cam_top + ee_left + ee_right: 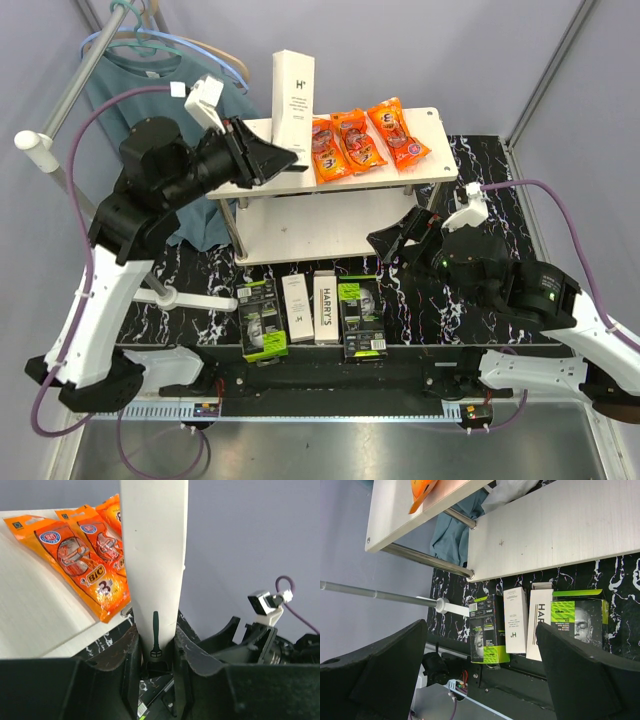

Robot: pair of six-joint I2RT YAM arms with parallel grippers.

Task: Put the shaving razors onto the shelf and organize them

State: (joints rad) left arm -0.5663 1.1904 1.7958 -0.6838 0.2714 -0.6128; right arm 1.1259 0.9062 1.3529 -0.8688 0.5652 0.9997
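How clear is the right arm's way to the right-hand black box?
Likely yes: the right arm hovers beside the black box, jaws open, nothing between them. A white box sits against its other side.

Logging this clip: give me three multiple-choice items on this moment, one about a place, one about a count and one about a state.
1. Where does the white box held by the left gripper stand?
A. On the shelf's top board, beside the orange packets
B. On the lower board
C. On the table

2. How many razor boxes lie on the table in front of the shelf?
A. Two
B. Four
C. Five

3. What state is the right gripper in?
A. Shut on a black box
B. Open and empty
C. Shut on a packet

Answers:
1 A: the left wrist view shows the box upright at the board's edge, next to the packets.
2 B: the top view shows two black and two white boxes in a row.
3 B: the right wrist view shows its fingers spread wide with nothing between them.
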